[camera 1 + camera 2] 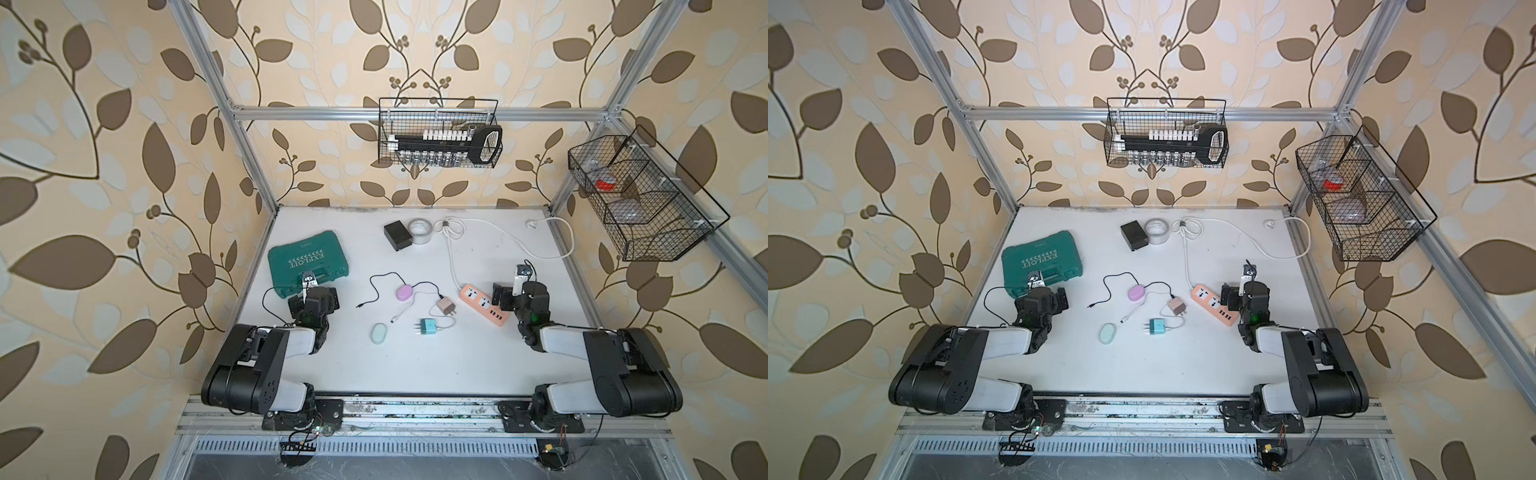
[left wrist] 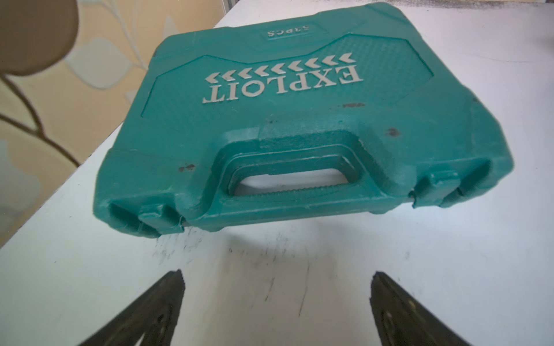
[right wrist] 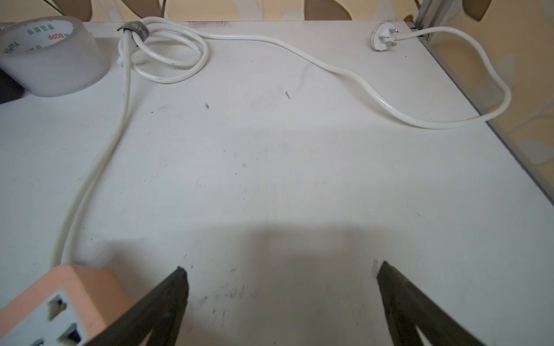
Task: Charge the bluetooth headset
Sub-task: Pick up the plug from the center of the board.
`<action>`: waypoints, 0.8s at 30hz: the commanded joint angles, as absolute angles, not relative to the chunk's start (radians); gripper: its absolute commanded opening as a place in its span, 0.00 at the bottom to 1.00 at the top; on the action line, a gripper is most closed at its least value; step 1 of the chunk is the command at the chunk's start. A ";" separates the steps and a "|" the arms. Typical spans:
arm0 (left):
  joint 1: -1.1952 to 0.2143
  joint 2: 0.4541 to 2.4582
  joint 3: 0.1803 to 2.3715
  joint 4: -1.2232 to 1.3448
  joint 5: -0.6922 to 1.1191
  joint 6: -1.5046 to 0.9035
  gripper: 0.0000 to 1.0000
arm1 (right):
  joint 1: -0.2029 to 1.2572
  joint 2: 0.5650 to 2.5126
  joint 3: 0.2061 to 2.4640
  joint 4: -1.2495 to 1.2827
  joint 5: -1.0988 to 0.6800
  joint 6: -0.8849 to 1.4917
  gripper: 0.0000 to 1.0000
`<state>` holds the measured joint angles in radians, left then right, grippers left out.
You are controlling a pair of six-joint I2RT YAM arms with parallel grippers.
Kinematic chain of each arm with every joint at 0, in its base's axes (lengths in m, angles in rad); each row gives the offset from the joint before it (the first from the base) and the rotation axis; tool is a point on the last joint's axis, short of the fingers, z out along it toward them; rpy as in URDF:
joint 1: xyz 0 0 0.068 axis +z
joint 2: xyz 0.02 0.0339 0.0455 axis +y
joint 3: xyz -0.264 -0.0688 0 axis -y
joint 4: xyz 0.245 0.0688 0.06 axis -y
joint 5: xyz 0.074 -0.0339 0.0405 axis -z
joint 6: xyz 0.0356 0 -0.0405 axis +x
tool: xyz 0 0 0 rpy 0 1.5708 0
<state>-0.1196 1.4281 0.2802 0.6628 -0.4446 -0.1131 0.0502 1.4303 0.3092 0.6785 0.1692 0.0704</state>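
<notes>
Holding the left gripper spread wide and empty over the bare white tabletop, facing the handle of the closed teal plastic tool case and touching nothing. Holding the right gripper equally wide and empty, just beside the end of the peach plastic power strip, probably because that arm is nearest the sockets.

Judging the headset to be in one of two small cases lying mid-table between the arms, either the pink oval case or the pale mint oval case. Not managing to tell which.

Noting near them a tan cube charger with a thin black cable looping past the pink case to a loose end, and a teal cube charger trailing a white cable. Seeing neither charger seated in the strip, and finding the strip's own white wall plug lying loose at the far edge, so judging nothing connected yet.

Treating the clear tape roll and the black box as bystanders.

Expecting an inward reach for a cable end first, and worrying about thin slack wire slipping or dragging the light cases.
</notes>
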 commanded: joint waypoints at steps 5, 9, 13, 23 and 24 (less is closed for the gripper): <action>-0.140 1.496 0.340 0.845 -0.421 -0.021 0.99 | 0.051 1.503 0.360 0.837 0.207 0.026 1.00; -0.140 1.496 0.341 0.842 -0.419 -0.021 0.99 | 0.051 1.505 0.362 0.838 0.207 0.026 1.00; -0.138 1.497 0.341 0.841 -0.417 -0.023 0.99 | 0.050 1.505 0.362 0.838 0.207 0.026 1.00; -0.090 1.497 0.375 0.776 -0.340 -0.044 0.99 | 0.046 1.504 0.363 0.834 0.200 0.026 1.00; -0.069 1.494 0.383 0.750 -0.300 -0.055 0.99 | 0.042 1.505 0.367 0.826 0.190 0.030 1.00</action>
<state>-0.1062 1.4891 0.3332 0.7723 -0.3809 -0.0444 0.0490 1.4891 0.3424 0.8169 0.1905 0.0353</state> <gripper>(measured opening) 0.989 0.997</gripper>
